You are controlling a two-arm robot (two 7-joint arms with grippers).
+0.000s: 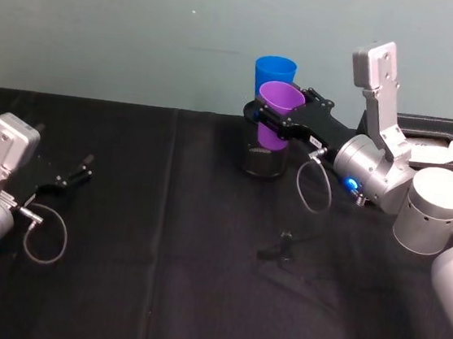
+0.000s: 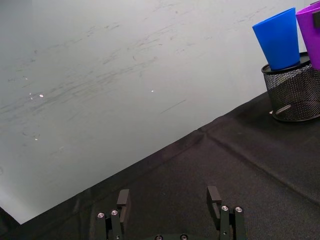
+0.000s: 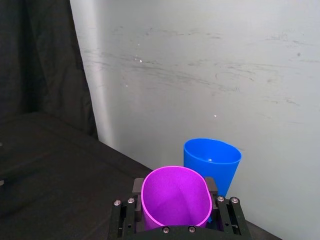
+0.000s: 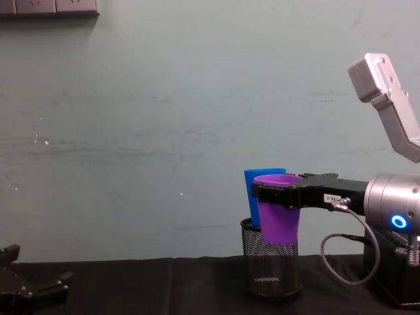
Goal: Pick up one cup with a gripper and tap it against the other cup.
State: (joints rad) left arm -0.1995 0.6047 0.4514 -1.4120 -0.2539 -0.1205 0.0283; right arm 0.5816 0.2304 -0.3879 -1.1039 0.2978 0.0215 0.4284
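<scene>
the purple cup [image 3: 175, 202] was held up straight, squeezed in the fingers of the right gripper [image 1: 276, 118], just in front of the blue cup [image 1: 273, 73] on the wire holder [image 4: 270, 269]. a small push forward should tap it. the left gripper [image 2: 170, 200] sat open, far off.

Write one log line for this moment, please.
right claw: shut on purple cup | purple cup: beside blue cup, at mesh holder | left claw: open, parked low
</scene>
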